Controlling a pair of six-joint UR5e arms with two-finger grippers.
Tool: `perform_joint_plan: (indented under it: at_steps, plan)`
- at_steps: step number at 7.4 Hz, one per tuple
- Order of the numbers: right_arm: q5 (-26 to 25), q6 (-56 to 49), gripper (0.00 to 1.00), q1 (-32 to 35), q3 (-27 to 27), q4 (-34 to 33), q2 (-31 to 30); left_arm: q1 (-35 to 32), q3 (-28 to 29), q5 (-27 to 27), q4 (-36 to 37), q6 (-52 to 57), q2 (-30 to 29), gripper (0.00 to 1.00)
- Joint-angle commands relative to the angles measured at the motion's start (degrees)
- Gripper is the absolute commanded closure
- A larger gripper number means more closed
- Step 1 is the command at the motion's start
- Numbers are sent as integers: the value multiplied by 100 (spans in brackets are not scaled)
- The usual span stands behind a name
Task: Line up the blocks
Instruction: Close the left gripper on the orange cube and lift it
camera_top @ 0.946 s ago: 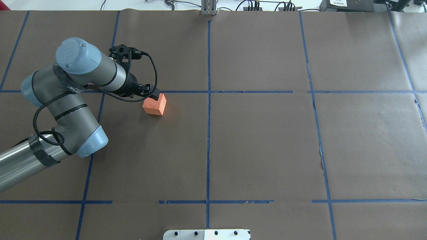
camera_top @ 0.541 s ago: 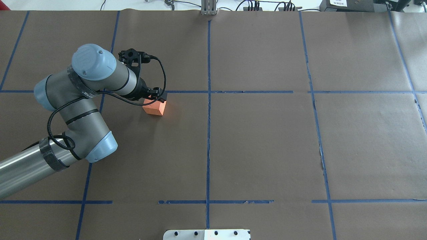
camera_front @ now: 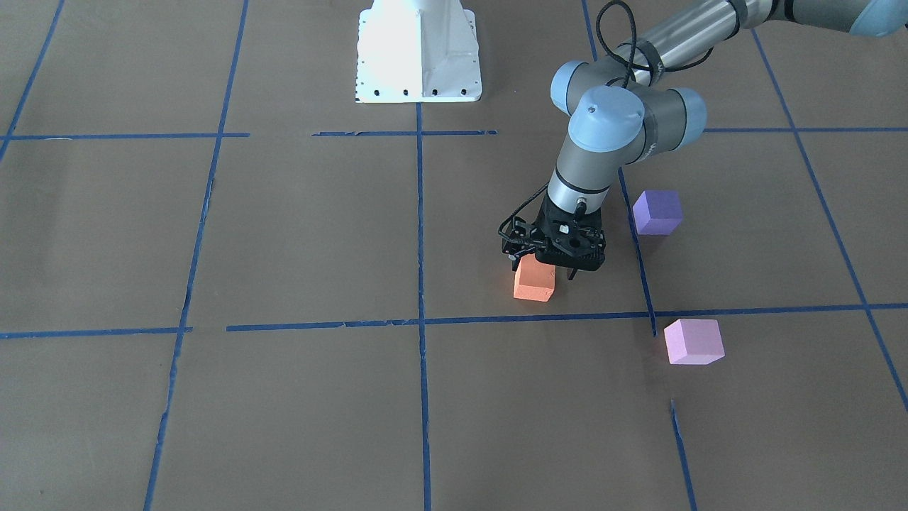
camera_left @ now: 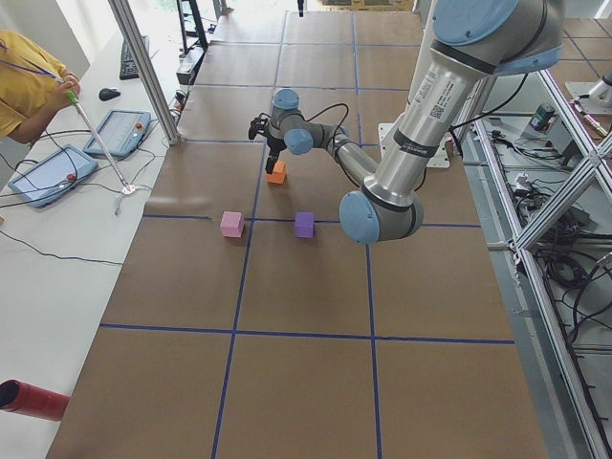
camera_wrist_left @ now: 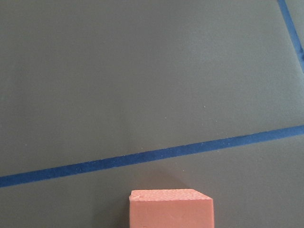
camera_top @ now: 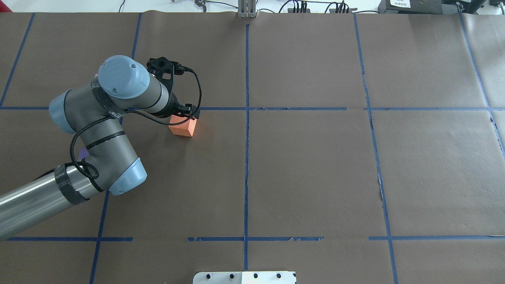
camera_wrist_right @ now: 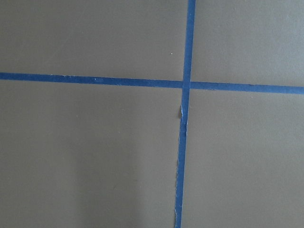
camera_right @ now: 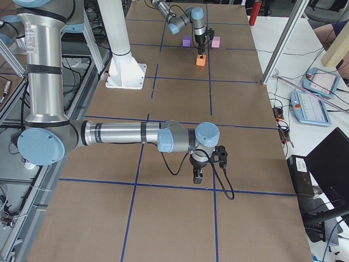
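The orange block (camera_front: 533, 281) sits on the brown paper just on the robot's side of a blue tape line; it also shows in the overhead view (camera_top: 183, 127) and low in the left wrist view (camera_wrist_left: 171, 209). My left gripper (camera_front: 543, 272) is open, low over it, a finger on each side. The dark purple block (camera_front: 657, 211) and the pale pink block (camera_front: 693, 341) lie apart, further toward my left. In the overhead view my arm hides both, but for a purple sliver (camera_top: 83, 153). My right gripper (camera_right: 198, 176) shows large in the exterior right view, and just at the top edge of the left view; I cannot tell its state.
The white robot base (camera_front: 418, 50) stands at the table's near-robot edge. Blue tape lines (camera_top: 247, 118) grid the brown paper. An operators' bench with tablets (camera_left: 48, 172) runs along the far side, with an aluminium post (camera_top: 247, 12) at that edge.
My left arm has swung to the right and the gripper has come further over the orange block. The block has not moved.
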Motion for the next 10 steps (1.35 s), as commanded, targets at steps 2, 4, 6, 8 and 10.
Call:
perform_joint_plan:
  at_steps: [2,4,6,8,10]
  plan:
    - [-4,0,0,0,0,-2,0,77,234,60,102,100,-140,0]
    - [-4,0,0,0,0,-2,0,156,524,77,102,100,-298,0]
    - [-4,0,0,0,0,7,0,174,674,86,93,100,-342,0]
    - [-4,0,0,0,0,7,0,200,789,86,93,100,-351,0]
    - [-4,0,0,0,0,7,0,200,772,78,93,126,-377,29]
